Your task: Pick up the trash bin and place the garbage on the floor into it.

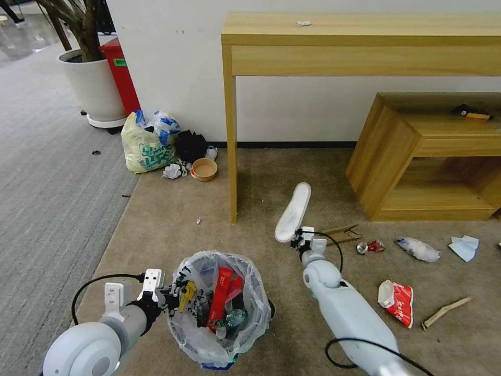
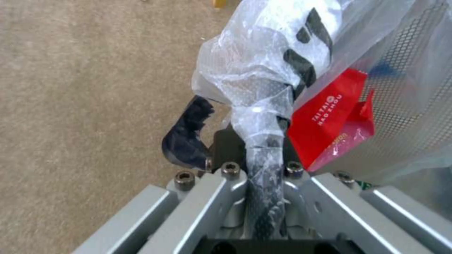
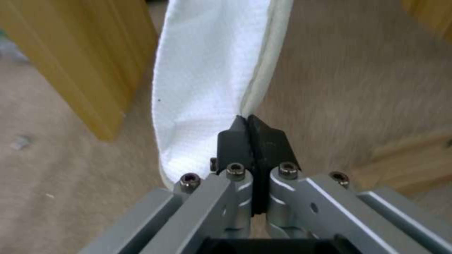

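My left gripper (image 1: 169,297) pinches the trash bin (image 1: 216,334) rim; my right gripper (image 3: 252,132) clamps a white slipper's (image 3: 207,81) edge.

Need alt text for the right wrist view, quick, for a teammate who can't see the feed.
The right gripper, fingers shut, pinches the edge of a white slipper that stretches away from the camera over beige carpet. A light wooden table leg stands beside the slipper.
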Robot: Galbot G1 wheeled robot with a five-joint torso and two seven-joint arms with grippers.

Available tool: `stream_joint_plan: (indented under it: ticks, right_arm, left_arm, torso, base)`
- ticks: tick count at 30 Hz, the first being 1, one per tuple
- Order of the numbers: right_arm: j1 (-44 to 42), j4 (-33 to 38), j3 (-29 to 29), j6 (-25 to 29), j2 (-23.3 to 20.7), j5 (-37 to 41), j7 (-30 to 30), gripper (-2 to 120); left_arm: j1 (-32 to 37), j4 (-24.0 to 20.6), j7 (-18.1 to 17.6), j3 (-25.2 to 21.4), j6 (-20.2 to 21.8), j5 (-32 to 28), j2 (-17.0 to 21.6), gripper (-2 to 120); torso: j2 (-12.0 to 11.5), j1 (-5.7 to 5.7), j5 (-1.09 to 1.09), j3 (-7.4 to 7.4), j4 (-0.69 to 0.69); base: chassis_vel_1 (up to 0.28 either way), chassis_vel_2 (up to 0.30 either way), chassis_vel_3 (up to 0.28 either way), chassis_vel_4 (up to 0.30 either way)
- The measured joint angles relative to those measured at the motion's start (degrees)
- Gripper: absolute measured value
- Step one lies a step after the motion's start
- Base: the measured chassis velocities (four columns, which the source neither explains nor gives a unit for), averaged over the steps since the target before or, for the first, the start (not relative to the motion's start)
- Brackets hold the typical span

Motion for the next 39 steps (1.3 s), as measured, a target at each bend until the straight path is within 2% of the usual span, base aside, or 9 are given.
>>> stream_joint_plan:
  ticks: [2, 4, 5, 9, 16, 21, 24, 28, 39]
  right_arm:
    - [-1.49, 3.25, 0.46, -0.4, -1.14, 0.04, -0.03, 0]
    - [-5.05, 14.81, 1.7, -1.55, -6.29, 0.63, -1.22, 0]
    - [-5.05, 14.81, 1.7, -1.55, -6.29, 0.63, -1.22, 0]
    - [-7.37, 29.79, 1.33, -3.77, -15.48, 5.33, -2.73, 0]
    - [-5.69, 43.97, -2.17, -5.51, -23.29, 11.94, -5.85, 0]
    - [-3.46, 46.77, -3.44, -5.2, -25.79, 13.63, -9.1, 0]
    - [-1.97, 49.96, -5.81, -5.35, -29.8, 15.52, -13.85, 0]
    - [-2.51, 51.61, -9.59, -5.36, -31.95, 14.18, -16.04, 0]
    - [-2.18, 49.05, -20.31, -4.13, -32.07, 3.89, -18.69, 0]
  left_arm:
    - [0.27, -0.35, -0.7, 0.03, 0.0, -0.2, -0.12, 0]
    - [0.93, -1.23, -2.45, 0.12, 0.0, -1.47, -0.29, 0]
    - [0.93, -1.23, -2.45, 0.12, 0.0, -1.47, -0.29, 0]
    - [0.39, -1.59, -4.91, 0.32, 0.0, -2.96, -0.13, 0]
    - [-1.82, -1.8, -7.26, 1.22, 0.0, -6.02, 1.5, 0]
    - [-3.01, -1.31, -7.26, 1.76, 0.0, -6.93, 3.32, 0]
    - [-5.59, -0.25, -7.2, 3.03, 0.0, -9.75, 7.54, 0]
    - [-7.46, 0.81, -7.2, 4.06, 0.0, -11.59, 10.44, 0]
    - [-8.11, 0.22, -6.64, 4.61, 0.0, -13.92, 12.95, 0]
  torso:
    - [0.0, 0.0, 0.01, 0.0, -0.02]
    - [0.0, 0.0, 0.02, 0.0, -0.01]
    - [0.0, 0.0, 0.02, 0.0, -0.01]
    - [0.0, 0.0, 0.0, 0.01, -0.01]
    - [0.0, 0.0, 0.0, 0.0, -0.01]
    - [0.0, 0.0, 0.0, 0.01, 0.01]
    - [0.0, 0.0, -0.01, 0.01, 0.0]
    - [0.0, 0.0, 0.0, 0.01, -0.01]
    - [0.0, 0.0, 0.0, 0.01, 0.0]
  base:
    - [0.0, 0.0, 0.0, 0.0]
    - [0.0, 0.0, 0.0, 0.0]
    - [0.0, 0.0, 0.0, 0.0]
    - [0.0, 0.0, 0.0, 0.0]
    - [0.0, 0.0, 0.0, 0.0]
    - [0.0, 0.0, 0.0, 0.0]
    - [0.0, 0.0, 0.0, 0.0]
    - [0.0, 0.0, 0.0, 0.0]
    - [0.0, 0.0, 0.0, 0.0]
